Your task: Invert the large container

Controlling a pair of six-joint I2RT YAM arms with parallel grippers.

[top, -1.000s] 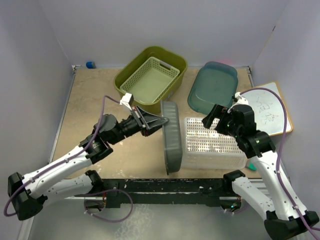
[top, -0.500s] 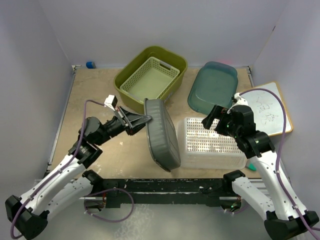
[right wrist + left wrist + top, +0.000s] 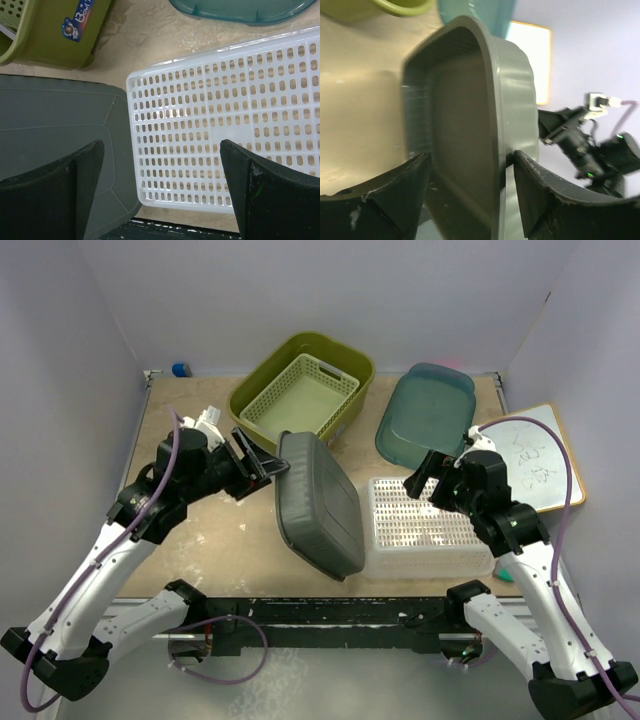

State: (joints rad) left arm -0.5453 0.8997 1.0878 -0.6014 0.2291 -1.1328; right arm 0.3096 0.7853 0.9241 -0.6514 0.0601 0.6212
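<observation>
The large container point(image 3: 318, 502) is a dark grey tub. It lies tilted with its bottom facing up and its right side leaning on a white perforated basket point(image 3: 425, 525). My left gripper point(image 3: 262, 465) is at the tub's upper left rim and stands open. In the left wrist view the grey tub point(image 3: 465, 125) has its rim between the spread fingers of the left gripper point(image 3: 472, 155), close to the right one. My right gripper point(image 3: 425, 478) hovers open above the white basket point(image 3: 225, 120), with the grey tub point(image 3: 50, 130) below its left finger.
An olive tub point(image 3: 300, 340) holding a cream basket point(image 3: 305, 400) stands at the back. A teal container point(image 3: 425, 415) lies bottom-up at the back right. A whiteboard point(image 3: 535, 455) lies at the right edge. Walls close in three sides.
The left arm pulled back to the left and sank. The grey tub went from standing on edge to tilted bottom-up. The left gripper opened from its shut grip on the rim.
</observation>
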